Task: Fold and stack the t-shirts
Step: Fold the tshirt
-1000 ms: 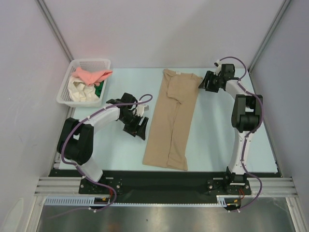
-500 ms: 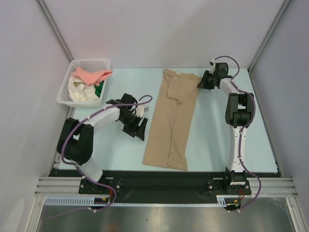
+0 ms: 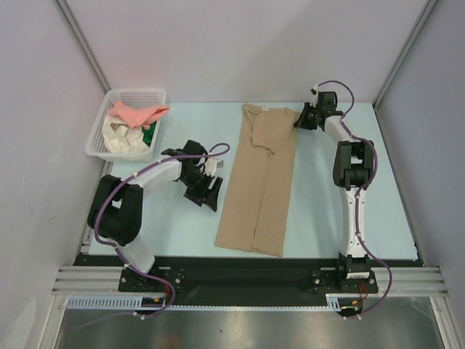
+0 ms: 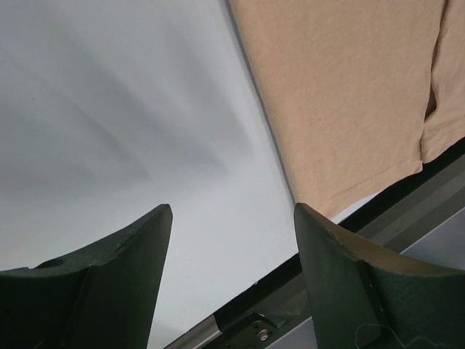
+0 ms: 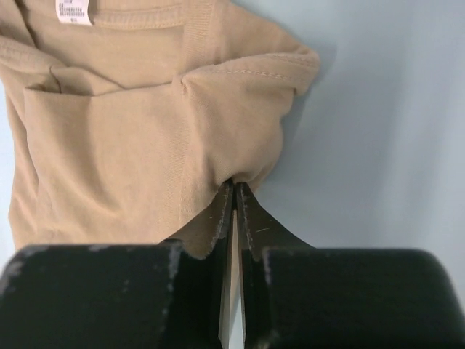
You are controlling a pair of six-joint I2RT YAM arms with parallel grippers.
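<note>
A tan t-shirt [image 3: 260,182] lies folded into a long strip down the middle of the table, collar at the far end. My right gripper [image 3: 300,121] is shut on the shirt's far right corner by the sleeve; in the right wrist view its fingertips [image 5: 234,190] pinch the tan t-shirt [image 5: 138,138] edge. My left gripper [image 3: 209,190] stands open just left of the shirt's left edge, with nothing between its fingers [image 4: 320,247]; the tan t-shirt [image 4: 349,94] hem lies beyond them. More t-shirts, salmon-pink [image 3: 138,113], cream-white [image 3: 120,134] and green [image 3: 148,134], sit crumpled in a basket.
The white mesh basket [image 3: 99,142] stands at the far left of the pale blue table [image 3: 320,196]. A black rail [image 3: 240,270] runs along the near edge. Grey walls close in the left, right and back.
My right gripper has moved left to the shirt's far right corner and shut on the cloth. The left arm has stayed still.
</note>
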